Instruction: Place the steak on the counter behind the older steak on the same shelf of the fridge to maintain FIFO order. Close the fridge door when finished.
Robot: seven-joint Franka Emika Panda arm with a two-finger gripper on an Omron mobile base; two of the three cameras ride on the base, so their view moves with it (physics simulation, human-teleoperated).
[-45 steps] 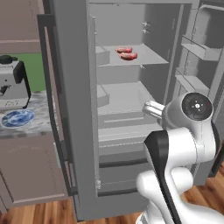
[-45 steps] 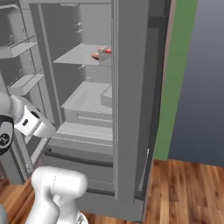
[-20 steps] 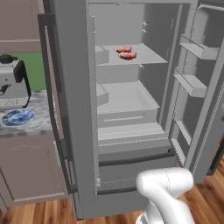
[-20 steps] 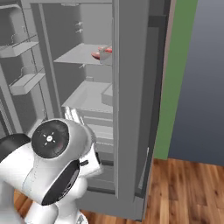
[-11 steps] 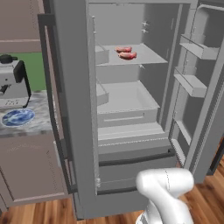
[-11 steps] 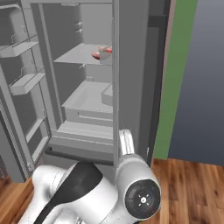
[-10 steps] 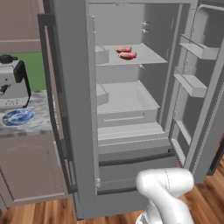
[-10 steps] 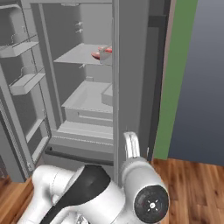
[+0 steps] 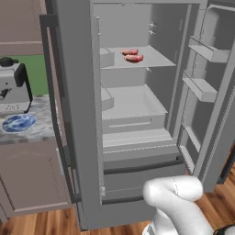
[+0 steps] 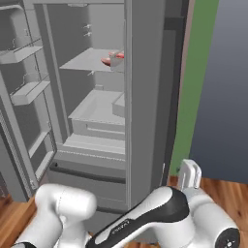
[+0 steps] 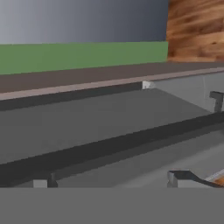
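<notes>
You are looking at the fridge (image 9: 82, 114) with both upper doors swung wide. Use the shelf (image 9: 153, 58) as your landmark: it is the upper flat panel inside the fridge, and both pieces of meat lie on it, toward its left part as the left base view shows it. The steak (image 9: 129, 52) sits at the back, close to the fridge's rear wall. The older steak (image 9: 133, 58), the redder one, lies just in front of it, nearer the shelf's front edge; the two look touching or very nearly so. In the right base view you catch them past the edge of the near door, the older steak (image 10: 107, 61) forward and the steak (image 10: 117, 55) behind it.

Below the shelf there is a deep tray (image 9: 133, 103), and under that the bottom drawers. Off to the left of the fridge, lower than the shelf, the counter (image 9: 32, 131) carries a coffee machine (image 9: 13, 87) and a blue plate (image 9: 19, 122).

Your gripper (image 11: 113, 180) has its fingertips spread wide with nothing between them. In the hand view it faces a long dark handle (image 11: 109, 146) on a grey fridge door, well below the shelf, with wooden floor (image 11: 195, 28) and a green wall (image 11: 83, 54) beyond. The arm (image 10: 145, 218) lies low at the foot of the fridge.
</notes>
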